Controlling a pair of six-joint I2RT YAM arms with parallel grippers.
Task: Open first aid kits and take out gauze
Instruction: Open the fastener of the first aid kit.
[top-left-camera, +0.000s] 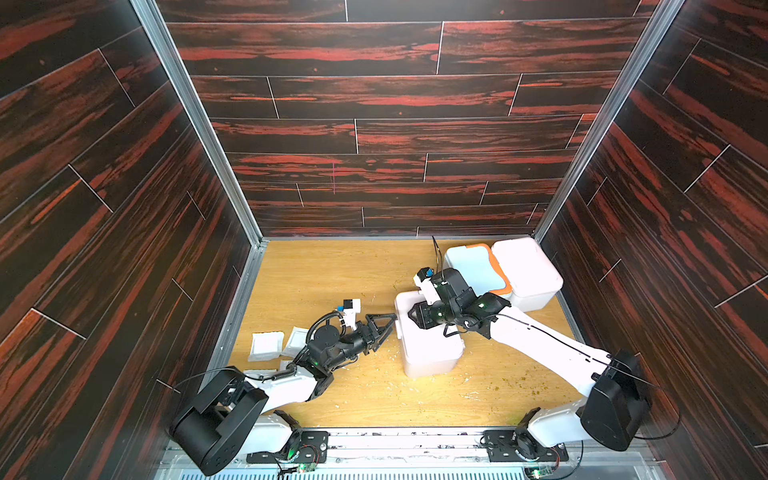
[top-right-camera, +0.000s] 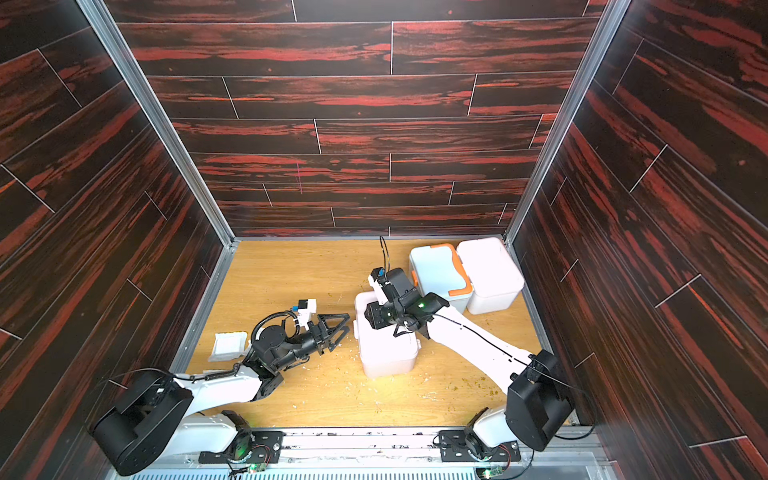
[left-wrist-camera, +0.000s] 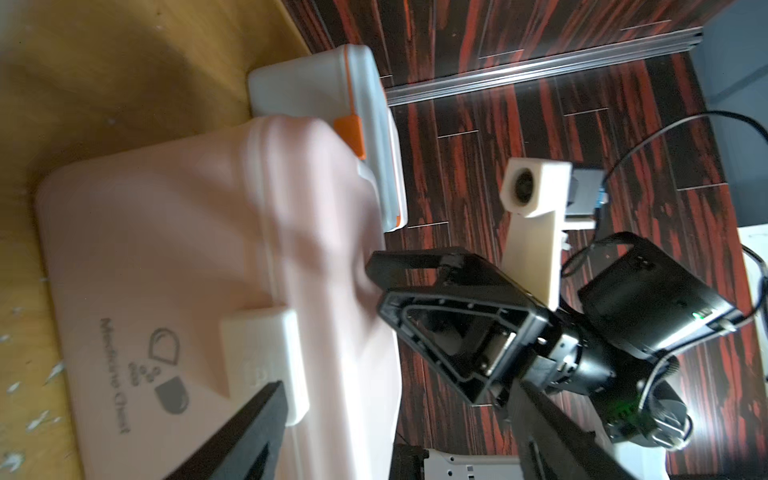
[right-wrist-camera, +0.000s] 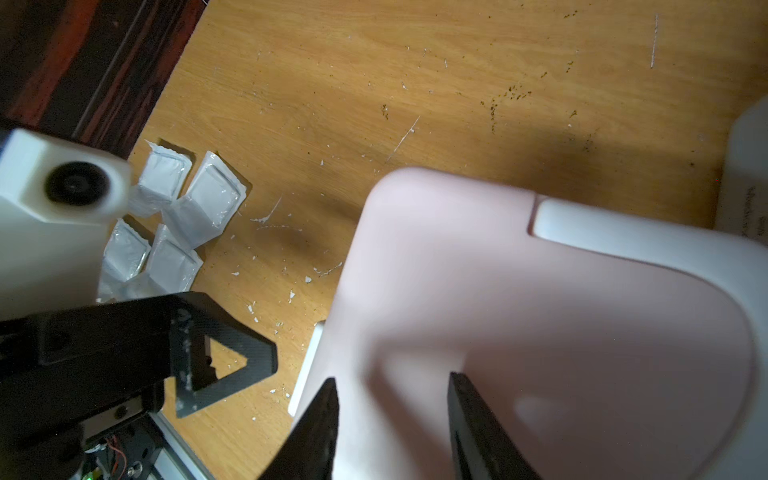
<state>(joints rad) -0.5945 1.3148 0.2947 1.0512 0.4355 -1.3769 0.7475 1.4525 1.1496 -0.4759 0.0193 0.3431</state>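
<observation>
Left gripper (top-left-camera: 391, 325), jaws wide, faces the nine-o'clock latch (left-wrist-camera: 262, 353) of the medicine chest (top-left-camera: 428, 353), probably due unclasping; right gripper (right-wrist-camera: 392, 384), half-parted and empty, overhangs its lid (right-wrist-camera: 540, 332).

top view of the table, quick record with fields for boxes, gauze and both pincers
near box: pale pink plastic medicine box, mid-table, lid on
back boxes: blue-white plastic box with orange handle beside pinkish-white plastic box, both lidded
gauze: flat white square packets, on wooden table by left arm
left pincer: open, at near box's side
right pincer: open, over near box's lid
</observation>
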